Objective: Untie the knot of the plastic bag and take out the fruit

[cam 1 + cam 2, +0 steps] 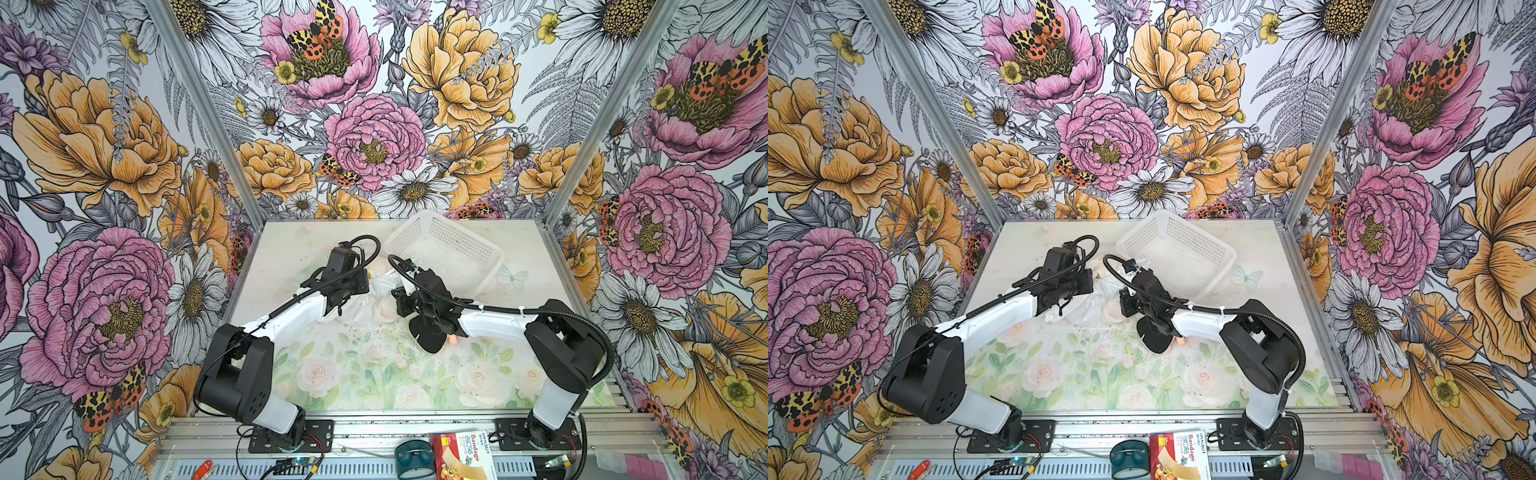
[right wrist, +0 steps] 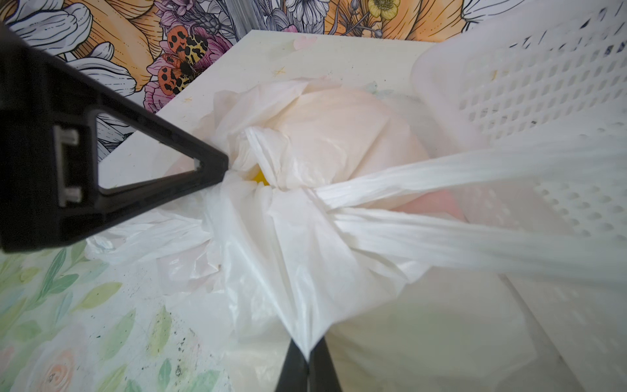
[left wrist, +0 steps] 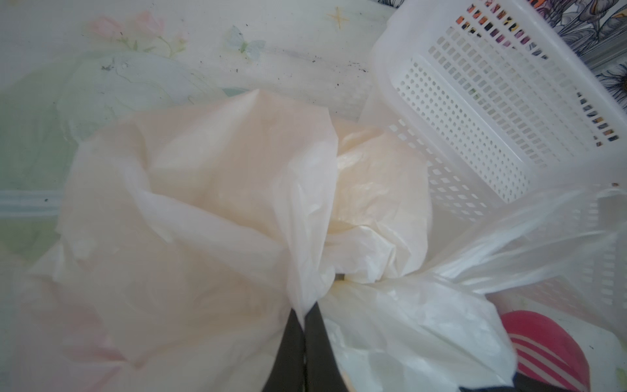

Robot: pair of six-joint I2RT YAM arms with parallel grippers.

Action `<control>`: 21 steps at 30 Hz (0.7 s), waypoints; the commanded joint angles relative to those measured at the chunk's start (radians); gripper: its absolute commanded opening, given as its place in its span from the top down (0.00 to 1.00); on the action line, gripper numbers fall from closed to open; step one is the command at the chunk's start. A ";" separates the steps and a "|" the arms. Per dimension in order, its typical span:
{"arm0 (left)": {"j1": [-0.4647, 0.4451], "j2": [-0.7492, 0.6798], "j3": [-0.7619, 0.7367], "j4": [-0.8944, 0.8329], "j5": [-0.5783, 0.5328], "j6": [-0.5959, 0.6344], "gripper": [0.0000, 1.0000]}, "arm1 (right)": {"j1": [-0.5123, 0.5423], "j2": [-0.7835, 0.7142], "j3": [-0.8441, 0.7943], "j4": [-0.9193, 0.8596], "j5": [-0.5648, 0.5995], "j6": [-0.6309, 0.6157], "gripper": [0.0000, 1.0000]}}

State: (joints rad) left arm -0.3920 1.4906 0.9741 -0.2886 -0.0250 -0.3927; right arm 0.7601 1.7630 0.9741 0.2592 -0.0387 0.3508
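Right gripper (image 2: pixel 308 356) is pinching a fold of the plastic bag (image 2: pixel 305 254), its jaws pressed together on the film. Left gripper (image 3: pixel 304 307) is likewise nipping the bag near the knot (image 2: pixel 288 193). The bag is lying on the table (image 1: pixel 353 374) just beside the white basket (image 1: pixel 449 249), and a yellow fruit (image 2: pixel 260 177) is peeking out at the knot.

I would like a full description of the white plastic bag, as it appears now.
The plastic bag is thin, crinkled, translucent white film, tied shut at the knot, lying bulging on the table beside the basket. Near the knot something yellow peeks out. The left gripper and right gripper each pinch a fold between shut fingers.
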 commanded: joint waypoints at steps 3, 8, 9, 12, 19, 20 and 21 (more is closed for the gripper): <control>0.001 -0.054 -0.017 0.003 -0.083 -0.005 1.00 | -0.022 -0.066 -0.047 0.072 0.032 0.033 1.00; 0.006 -0.087 -0.034 -0.001 -0.131 -0.011 1.00 | -0.052 -0.086 -0.091 0.114 0.039 0.069 1.00; 0.010 -0.091 -0.036 -0.005 -0.142 -0.016 1.00 | -0.059 -0.088 -0.095 0.118 0.039 0.075 1.00; 0.030 -0.095 -0.038 -0.024 -0.161 -0.033 1.00 | -0.077 -0.088 -0.109 0.134 0.035 0.091 1.00; 0.048 -0.093 -0.043 -0.018 -0.141 -0.040 1.00 | -0.079 -0.084 -0.114 0.152 0.013 0.083 1.00; 0.047 -0.094 -0.044 -0.020 -0.141 -0.041 1.00 | -0.080 -0.086 -0.116 0.152 0.018 0.083 1.00; 0.049 -0.096 -0.044 -0.020 -0.143 -0.041 1.00 | -0.080 -0.087 -0.118 0.154 0.022 0.083 1.00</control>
State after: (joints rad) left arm -0.3550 1.4174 0.9432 -0.3038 -0.1280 -0.4194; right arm 0.6857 1.7069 0.8700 0.3790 -0.0311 0.4259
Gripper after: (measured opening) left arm 0.045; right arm 0.044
